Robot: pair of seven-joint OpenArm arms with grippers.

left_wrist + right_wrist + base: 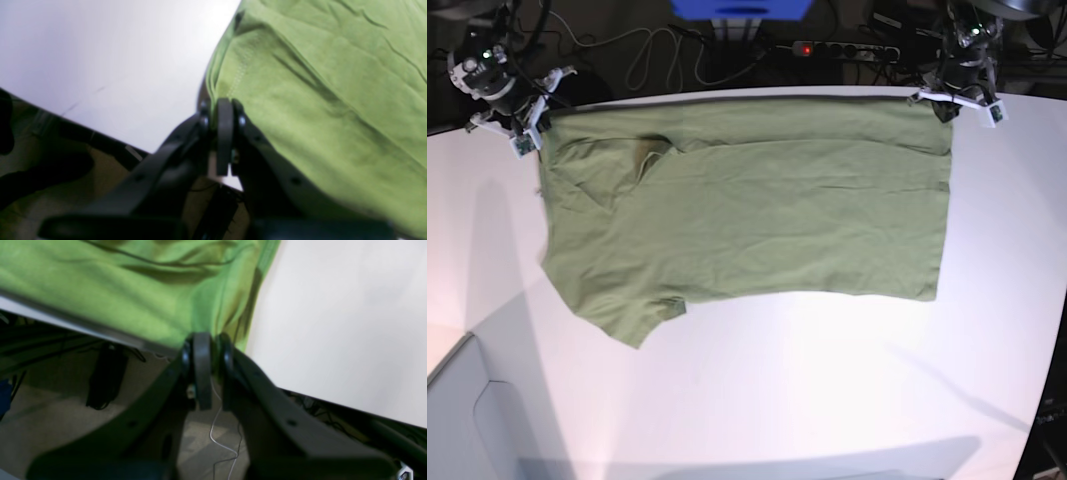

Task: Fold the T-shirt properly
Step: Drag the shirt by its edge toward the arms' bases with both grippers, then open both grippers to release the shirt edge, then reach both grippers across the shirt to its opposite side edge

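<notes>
The T-shirt (747,210) lies spread on the white bench (827,400), in the upper half of the base view. It reaches from the upper left of the frame almost to the upper right. Its top edge runs along the far edge of the bench. One short sleeve points down toward the lower left, and a small fold with a darker shadow sits near the upper left part of the cloth. The fabric is olive green, thin and a little wrinkled.

The right claw (532,128) is at the upper left corner of the shirt in the base view. In the right wrist view this claw (206,340) is clenched, and the green cloth (133,296) is pinched between its two dark fingers at the edge of the shirt, near the bench edge.

The left claw (947,105) is at the upper right corner of the shirt in the base view. In the left wrist view the claw (225,105) is clenched too, grasping the hem of the T-shirt (317,100), where a line of stitching is visible beside the fingers.

Behind the bench, at the top of the base view, there are cables and a power strip (845,48) with a red light on the dark floor.
</notes>
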